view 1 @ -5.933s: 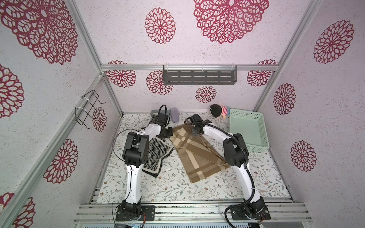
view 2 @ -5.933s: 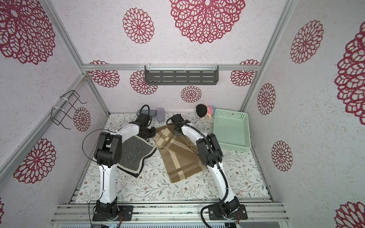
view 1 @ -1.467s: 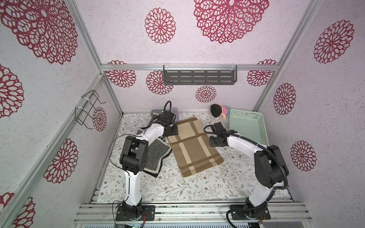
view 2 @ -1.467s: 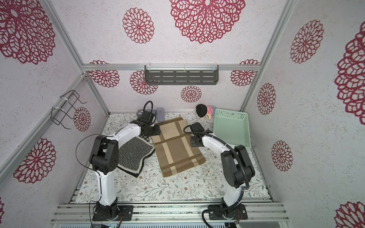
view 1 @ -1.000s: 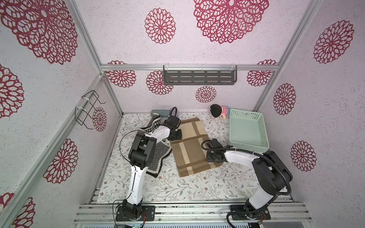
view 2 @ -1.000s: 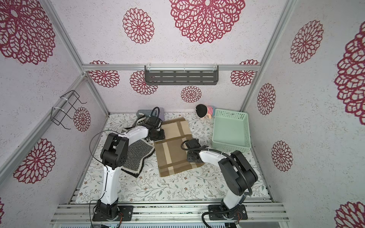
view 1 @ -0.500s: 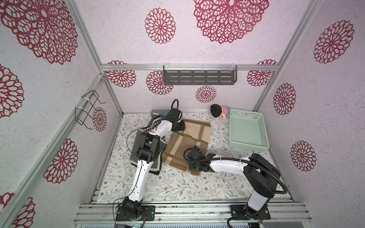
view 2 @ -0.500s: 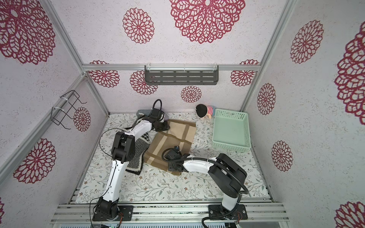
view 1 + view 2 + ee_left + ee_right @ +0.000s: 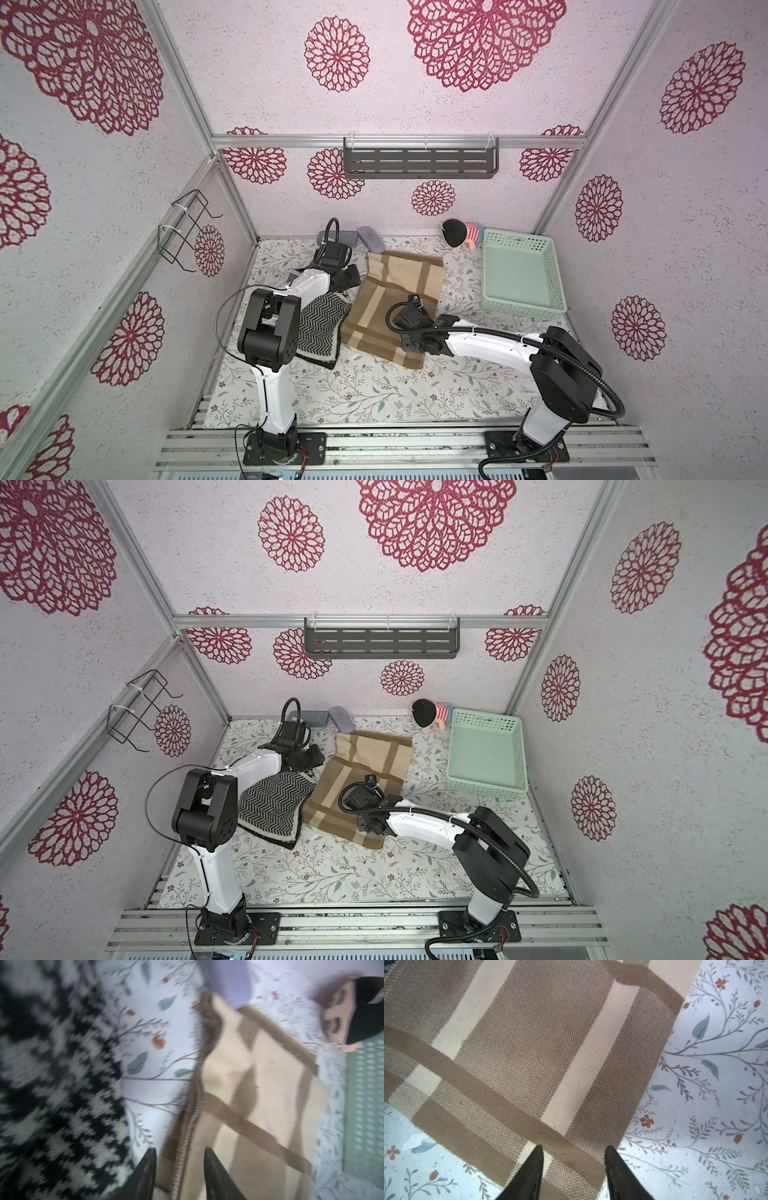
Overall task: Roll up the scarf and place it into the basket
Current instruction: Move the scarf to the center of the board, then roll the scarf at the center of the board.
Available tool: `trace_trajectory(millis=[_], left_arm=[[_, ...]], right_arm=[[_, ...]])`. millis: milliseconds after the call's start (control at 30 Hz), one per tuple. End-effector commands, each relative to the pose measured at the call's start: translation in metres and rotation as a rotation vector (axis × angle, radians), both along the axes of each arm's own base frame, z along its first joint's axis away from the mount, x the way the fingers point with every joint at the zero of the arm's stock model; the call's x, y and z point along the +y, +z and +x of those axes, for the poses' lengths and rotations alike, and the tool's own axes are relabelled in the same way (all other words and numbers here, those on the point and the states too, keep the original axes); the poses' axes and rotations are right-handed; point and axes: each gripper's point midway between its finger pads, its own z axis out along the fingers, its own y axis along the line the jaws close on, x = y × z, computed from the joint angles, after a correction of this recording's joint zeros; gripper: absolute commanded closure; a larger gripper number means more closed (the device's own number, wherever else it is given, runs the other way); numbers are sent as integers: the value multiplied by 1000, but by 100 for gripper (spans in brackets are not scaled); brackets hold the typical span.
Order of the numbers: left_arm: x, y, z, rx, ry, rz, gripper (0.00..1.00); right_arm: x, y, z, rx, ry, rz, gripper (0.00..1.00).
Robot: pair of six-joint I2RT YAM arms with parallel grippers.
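The scarf (image 9: pixel 392 307) (image 9: pixel 357 789) is brown and beige plaid and lies flat and unrolled mid-table, its near end angled left. My right gripper (image 9: pixel 412 352) (image 9: pixel 574 1148) hovers open over the scarf's (image 9: pixel 529 1053) near right corner, holding nothing. My left gripper (image 9: pixel 348 280) (image 9: pixel 179 1153) is at the scarf's far left edge. Its fingers stand apart, astride the hem of the scarf (image 9: pixel 259 1084) in the blurred left wrist view. The mint-green basket (image 9: pixel 524 306) (image 9: pixel 486 786) (image 9: pixel 367 1105) stands empty at the right.
A black-and-white zigzag knit cloth (image 9: pixel 318 328) (image 9: pixel 52 1064) lies left of the scarf, under the left arm. A doll (image 9: pixel 459 235), a lilac case (image 9: pixel 371 245) and a grey case (image 9: pixel 348 237) sit along the back wall. A grey shelf (image 9: pixel 419 164) and wire rack (image 9: pixel 187 232) hang on the walls.
Over the last second the scarf's near end swung left. My right gripper followed to the near corner and opened wider. My left gripper drew back from the far edge toward the left.
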Motion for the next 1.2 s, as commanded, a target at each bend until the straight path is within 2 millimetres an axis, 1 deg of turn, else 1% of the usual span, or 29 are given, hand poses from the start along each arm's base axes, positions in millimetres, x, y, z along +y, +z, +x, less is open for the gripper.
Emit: trace_trajectory(millis=[0,133,200,267,333,433,533,567,600,667,767,833,867,933,1000,1100,1167], left_arm=[[43,-32,-7,76,146,23,64],[87,-32,-6,78,266,27,64],[106,-29,-1,70,306,22,64],[121,-24,5,58,332,12,64],[130,-17,11,49,336,8,65],[133,2,18,16,314,21,63],[124,23,14,-12,279,-7,61],[119,37,11,-37,267,-21,59],[114,45,5,-48,256,-31,58],[105,54,-12,-56,243,-37,56],[91,59,-43,-53,236,-44,52],[85,57,-65,-46,243,-48,50],[83,57,-75,-45,248,-56,49],[83,55,-93,-44,270,-68,46],[84,57,-109,-54,287,-82,41],[90,65,-125,-82,315,-73,31],[93,70,-133,-97,328,-70,24]], right_arm=[[6,17,9,-52,23,20,50],[7,10,4,-38,55,19,50],[9,7,1,-32,86,26,49],[12,4,-3,-21,127,29,49],[17,1,-9,-8,187,22,49],[22,-5,-23,-7,289,-52,48],[28,-10,-39,-24,384,-161,46],[31,-11,-44,-30,413,-191,46],[33,-12,-49,-36,438,-218,46],[37,-16,-59,-46,488,-260,46],[43,-19,-70,-66,548,-311,46],[43,-25,-69,-67,559,-342,45],[48,-28,-78,-70,590,-358,45],[48,-34,-78,-73,592,-394,44],[46,-39,-73,-85,579,-431,43],[43,-44,-65,-109,560,-475,42],[42,-51,-59,-112,544,-492,42]])
